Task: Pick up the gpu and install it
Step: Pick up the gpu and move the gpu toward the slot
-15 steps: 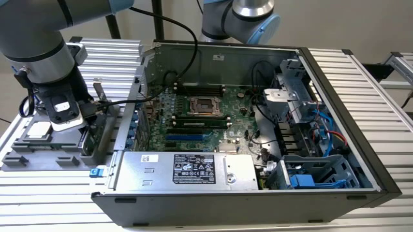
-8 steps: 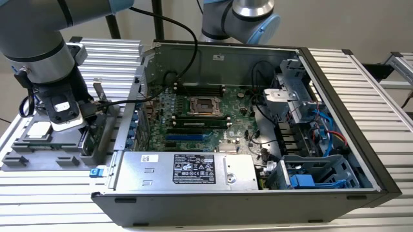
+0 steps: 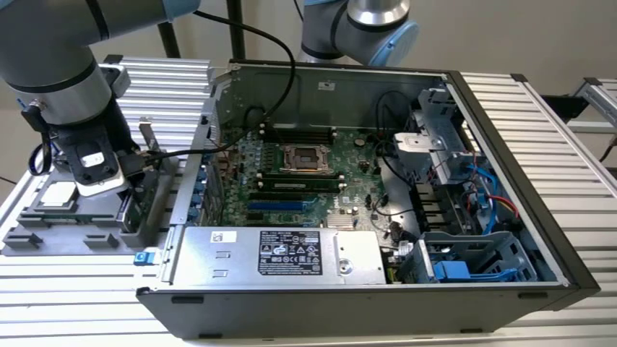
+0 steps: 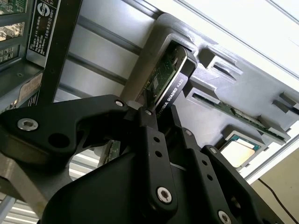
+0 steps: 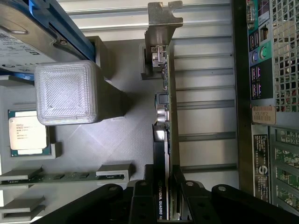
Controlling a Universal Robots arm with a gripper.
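Observation:
The gpu [image 5: 161,140] stands on edge in a slot of the grey holder tray [image 3: 48,231], its metal bracket [image 5: 162,21] at the far end. Its black cover and green board edge show in the second wrist view [image 4: 170,77]. In the exterior view the gpu [image 3: 147,166] is beside the open computer case, on that view's left. My gripper [image 5: 166,196] straddles the card's near end, one black finger [image 5: 142,191] on each face, pressed against it. The gripper [image 4: 147,109] is shut on the card, which still sits in its slot.
The open computer case [image 3: 511,166] lies on the exterior view's right, with motherboard [image 3: 289,181] and power supply [image 3: 289,253] inside. The tray also carries a silver CPU chip [image 5: 27,129], memory sticks [image 5: 60,176], a hard drive with blue rails [image 5: 28,32] and a white block [image 5: 67,93].

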